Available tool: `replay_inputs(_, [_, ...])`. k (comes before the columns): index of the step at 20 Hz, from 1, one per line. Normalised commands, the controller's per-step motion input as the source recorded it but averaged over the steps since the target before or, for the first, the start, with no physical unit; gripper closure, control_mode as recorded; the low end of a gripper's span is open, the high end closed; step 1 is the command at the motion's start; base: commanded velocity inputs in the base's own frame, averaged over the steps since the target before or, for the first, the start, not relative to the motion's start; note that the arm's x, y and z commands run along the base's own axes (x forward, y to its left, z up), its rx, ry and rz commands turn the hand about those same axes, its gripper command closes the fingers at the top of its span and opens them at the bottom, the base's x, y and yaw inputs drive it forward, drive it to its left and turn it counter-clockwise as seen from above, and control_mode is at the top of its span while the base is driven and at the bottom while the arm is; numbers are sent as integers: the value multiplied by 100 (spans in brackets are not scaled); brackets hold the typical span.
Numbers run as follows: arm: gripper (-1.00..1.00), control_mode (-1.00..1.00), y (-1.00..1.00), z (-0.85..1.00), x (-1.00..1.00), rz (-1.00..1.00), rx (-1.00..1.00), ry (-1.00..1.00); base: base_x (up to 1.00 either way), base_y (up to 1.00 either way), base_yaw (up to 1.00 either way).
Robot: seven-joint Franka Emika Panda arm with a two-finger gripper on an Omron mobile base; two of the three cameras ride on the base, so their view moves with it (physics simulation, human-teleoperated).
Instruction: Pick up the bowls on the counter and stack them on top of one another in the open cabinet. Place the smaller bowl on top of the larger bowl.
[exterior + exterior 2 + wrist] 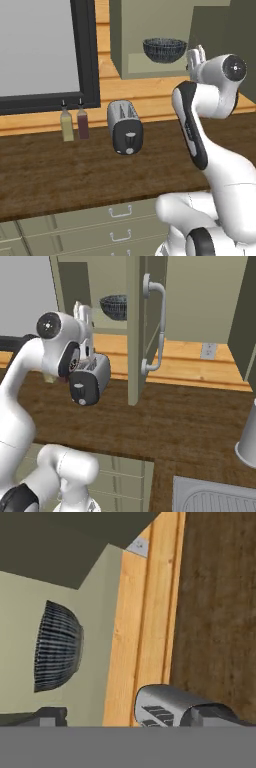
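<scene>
1 bowl (164, 50), 1 toaster (125, 127), 2 bottles (67, 125) (83, 123), 1 cabinet (125, 30).

a bowl (164, 50) sits on the shelf in the open cabinet (150, 66), above the bench (60, 165). on the bench, the toaster (125, 127) stands right of two bottles (74, 122). the pincer (196, 56) hangs just right of the bowl.

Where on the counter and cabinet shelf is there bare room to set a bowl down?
The counter is bare in front of the toaster and the two bottles, and between the cabinet door and the sink. The shelf has a bare strip left of the bowl; the counter by the back wall is bare right of the toaster.
</scene>
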Motion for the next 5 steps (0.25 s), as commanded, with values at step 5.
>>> replay_inputs(5, [-100, -100, 3, -28, -61, 2, -6, 45, 0, 0, 0])
